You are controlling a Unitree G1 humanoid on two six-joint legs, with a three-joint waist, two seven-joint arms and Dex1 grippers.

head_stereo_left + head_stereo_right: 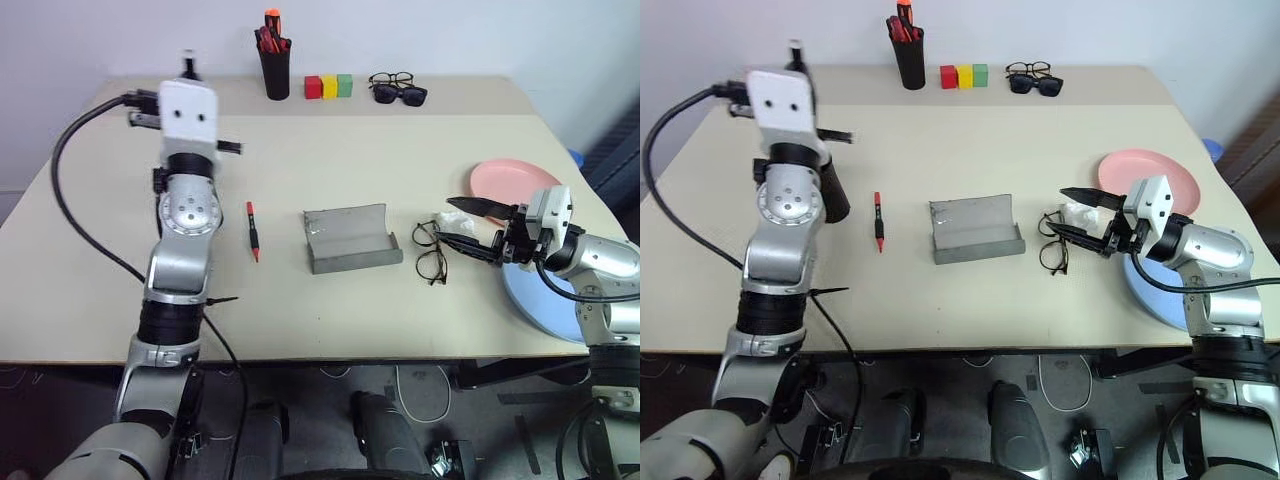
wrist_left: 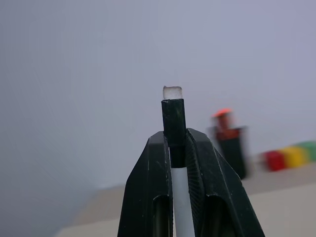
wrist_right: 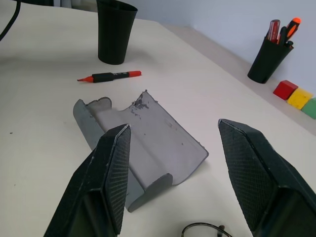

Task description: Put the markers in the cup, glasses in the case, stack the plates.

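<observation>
**Mia:** While the left arm is lifted high, what is its pincer doing?

**Ben:** The left gripper is clenched on the white marker. Its two black fingers squeeze the white body, and the black end pokes out past the tips.

**Mia:** Where is the other marker?

**Ben:** The red-capped marker lies flat on the table, between the left arm and the grey case. The black cup stands upright near it (in the head views the left arm covers most of the cup).

**Mia:** Is the case open?

**Ben:** Yes. Its lid is up and it sits in the middle of the table with nothing inside.

**Mia:** And the glasses?

**Ben:** The thin wire glasses lie on the table just beside the case, on the robot's right side of it.

**Mia:** What about the right pincer?

**Ben:** The right gripper is let loose, with its jaws wide apart and nothing between them. It hangs just by the glasses and points toward the case.

**Mia:** Where are the plates?

**Ben:** The pink plate is behind the right gripper. The blue plate is under the right arm, at the table's edge. They lie side by side, not stacked.

**Mia:** Anything at the back?

**Ben:** A black pen pot with red pens, three little blocks and two more pairs of glasses.
</observation>
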